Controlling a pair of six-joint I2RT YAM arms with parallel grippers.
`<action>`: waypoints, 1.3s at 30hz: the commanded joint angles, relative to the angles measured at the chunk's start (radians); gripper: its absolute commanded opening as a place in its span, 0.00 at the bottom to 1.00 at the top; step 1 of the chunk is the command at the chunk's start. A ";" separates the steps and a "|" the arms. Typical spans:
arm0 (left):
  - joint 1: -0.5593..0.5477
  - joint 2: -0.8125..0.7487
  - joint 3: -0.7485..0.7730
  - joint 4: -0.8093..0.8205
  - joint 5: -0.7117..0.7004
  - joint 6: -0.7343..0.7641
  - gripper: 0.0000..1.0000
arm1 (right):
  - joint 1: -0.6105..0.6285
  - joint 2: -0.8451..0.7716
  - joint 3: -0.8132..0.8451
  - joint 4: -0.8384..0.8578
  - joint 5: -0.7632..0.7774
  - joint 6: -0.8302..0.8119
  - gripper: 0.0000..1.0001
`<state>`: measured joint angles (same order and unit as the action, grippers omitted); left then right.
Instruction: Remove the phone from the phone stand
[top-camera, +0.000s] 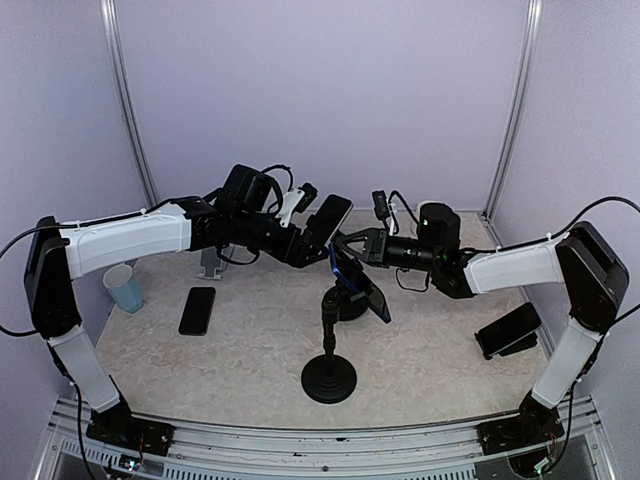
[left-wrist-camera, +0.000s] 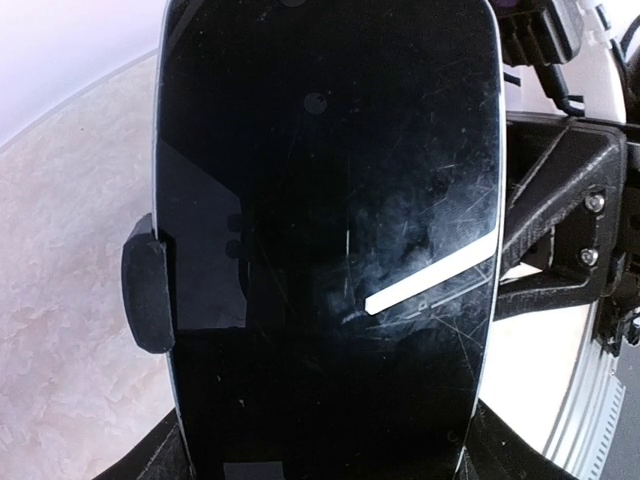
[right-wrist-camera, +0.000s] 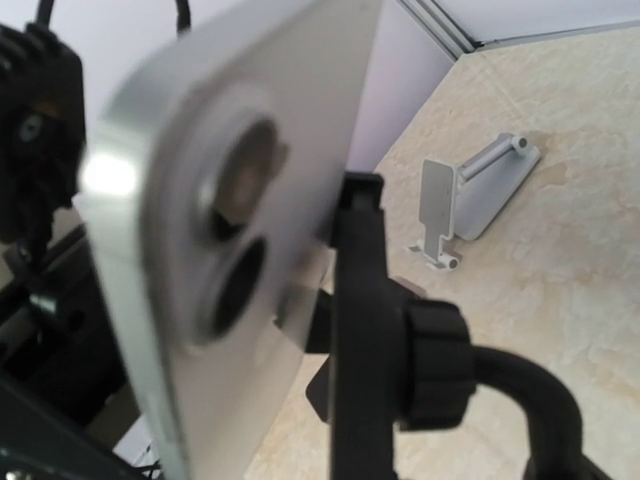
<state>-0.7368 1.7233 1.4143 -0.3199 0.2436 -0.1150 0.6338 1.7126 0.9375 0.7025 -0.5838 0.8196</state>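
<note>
The phone (left-wrist-camera: 330, 250) is directly in front of the left pincer (top-camera: 312, 238). Its dark, scratched screen fills almost the whole left wrist view. The black lower parts of this pincer show on both sides of the phone's near end. The fingertips are hidden, so I cannot tell if this pincer presses on the phone or only stands around it.

A black rounded hook (left-wrist-camera: 147, 295) sits on one long edge of the phone. From the right wrist I see the other side, a silver back with two lenses, very near and blurred. The black clamp (right-wrist-camera: 360, 300) of the phone stand (top-camera: 329, 378) lies against this back with its tip at the phone's edge, so as far as I can see the phone is in the clamp. A ribbed knob (right-wrist-camera: 437, 365) joins the clamp to a bent neck.

The right pincer (top-camera: 345, 248) is just beside the phone on the back side, facing the left pincer, with the phone between them. Its own fingers do not show clearly, but they are only a little apart.

The stand's round base rests on the desk (top-camera: 250, 340), below both pincers. A silver holder (right-wrist-camera: 480, 190) lies on the desk well beyond the right pincer. A second phone (top-camera: 197, 310) lies flat near a pale blue cup (top-camera: 125, 288), both well apart from the left pincer.
</note>
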 joint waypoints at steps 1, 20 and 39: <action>0.065 -0.060 -0.002 0.080 -0.074 -0.051 0.29 | -0.008 -0.052 -0.012 0.012 -0.059 -0.030 0.00; -0.041 -0.052 0.024 0.145 0.127 -0.058 0.28 | -0.008 -0.036 0.013 0.008 -0.049 -0.027 0.00; 0.032 -0.255 -0.011 0.088 -0.121 -0.179 0.28 | -0.009 -0.062 -0.009 -0.004 -0.033 -0.045 0.00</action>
<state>-0.7349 1.5288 1.4139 -0.2363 0.2363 -0.2413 0.6319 1.7042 0.9352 0.6750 -0.6197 0.8001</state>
